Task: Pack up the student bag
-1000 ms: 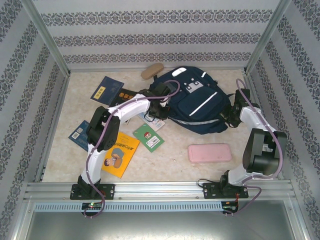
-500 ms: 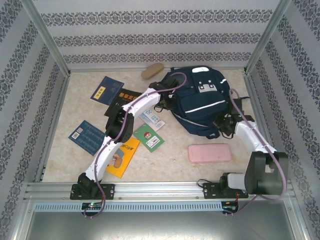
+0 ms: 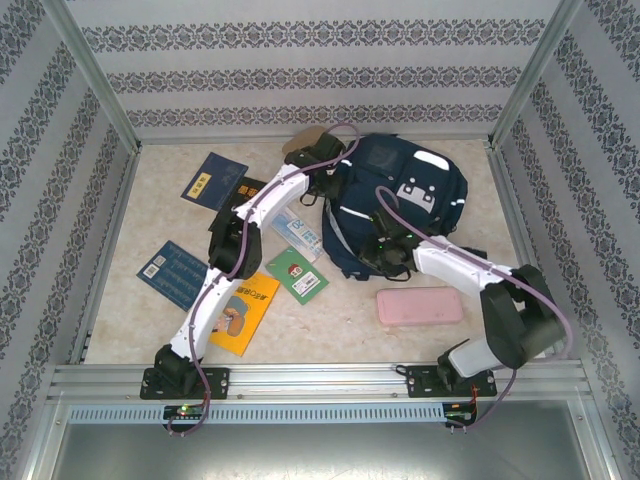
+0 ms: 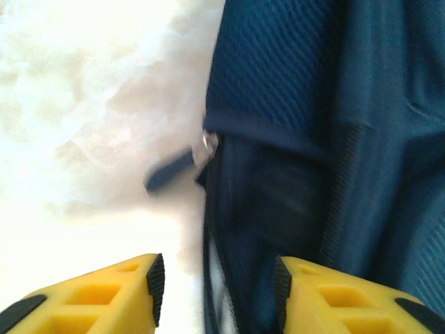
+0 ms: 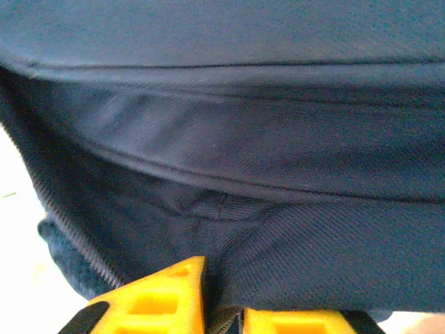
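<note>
Here both arms stretch forward, right gripper (image 5: 222, 314) seemingly pinching the student bag (image 3: 405, 185).

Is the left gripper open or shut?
Open: the left gripper shows yellow fingers apart, the large navy-blue fabric backpack between them.

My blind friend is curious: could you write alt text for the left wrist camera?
A navy bag takes the right side, its zip pull sticking out over the pale table. The open yellow claw straddles the bag's edge.
</note>
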### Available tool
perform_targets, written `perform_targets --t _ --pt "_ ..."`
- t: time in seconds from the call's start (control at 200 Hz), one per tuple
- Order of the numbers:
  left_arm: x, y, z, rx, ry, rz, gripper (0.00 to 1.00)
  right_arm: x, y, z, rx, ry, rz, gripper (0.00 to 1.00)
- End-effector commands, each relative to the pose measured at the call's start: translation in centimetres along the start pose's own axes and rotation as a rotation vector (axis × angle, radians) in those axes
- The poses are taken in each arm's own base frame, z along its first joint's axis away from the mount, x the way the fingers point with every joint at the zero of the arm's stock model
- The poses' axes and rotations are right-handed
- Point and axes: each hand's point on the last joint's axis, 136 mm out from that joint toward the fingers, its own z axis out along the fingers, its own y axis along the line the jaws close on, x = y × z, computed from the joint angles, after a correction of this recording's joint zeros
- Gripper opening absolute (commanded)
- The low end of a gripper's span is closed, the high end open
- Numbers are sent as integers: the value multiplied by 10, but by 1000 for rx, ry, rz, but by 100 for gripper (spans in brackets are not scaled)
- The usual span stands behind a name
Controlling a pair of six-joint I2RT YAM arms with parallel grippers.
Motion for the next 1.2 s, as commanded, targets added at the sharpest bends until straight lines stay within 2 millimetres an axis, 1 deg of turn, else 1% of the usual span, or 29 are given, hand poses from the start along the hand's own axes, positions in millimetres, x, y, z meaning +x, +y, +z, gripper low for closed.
perform_targets --t 0.0,0.025,0.04,0.09,0.145,0.2,0.23,0.3,0.415,0.5,0.579,0.694,0.764,0.819,0.904,0.989,1.074,1.154,1.194 --pt "-6 -7 -52 55 -13 11 51 -14 50 -17 -141 -47 -112 35" --pt "-7 -5 -60 58 -20 9 54 -15 50 -20 -134 -52 -137 41" --pt "-7 -3 -63 55 -23 8 55 -16 49 -21 -126 -57 -155 42" --pt "-8 3 -81 49 -47 3 56 -18 46 -28 -101 -72 -209 45" --pt "-6 11 -97 34 -71 -10 65 -20 46 -35 -91 -84 -280 47" --pt "-3 24 -111 21 -87 -40 72 -22 44 -41 -70 -99 -346 50" --pt "-2 30 -118 22 -95 -60 73 -25 42 -45 -50 -112 -374 51" --pt "9 49 -128 19 -95 -111 74 -31 46 -50 -39 -130 -437 52" --pt "33 86 -136 -27 -80 -168 74 -39 57 -52 -47 -141 -508 56" --pt "57 121 -134 -74 -43 -221 72 -50 62 -45 -14 -159 -540 56" --pt "77 150 -132 -106 -15 -268 71 -60 69 -35 9 -159 -577 57" --pt "99 189 -126 -154 8 -314 71 -70 77 -11 44 -128 -628 58" --pt "108 204 -118 -154 29 -349 70 -75 77 6 79 -102 -645 58" --pt "112 209 -112 -140 39 -368 70 -80 77 19 98 -85 -646 58" --pt "110 213 -103 -121 41 -378 69 -87 76 39 101 -55 -618 58" --pt "109 213 -91 -111 53 -372 67 -103 63 55 141 -43 -533 57" --pt "113 210 -79 -87 78 -384 65 -124 44 62 198 -51 -448 57" --pt "122 207 -69 -69 105 -412 64 -143 28 63 232 -72 -402 57" --pt "126 203 -65 -42 113 -437 63 -152 22 62 241 -81 -386 57"
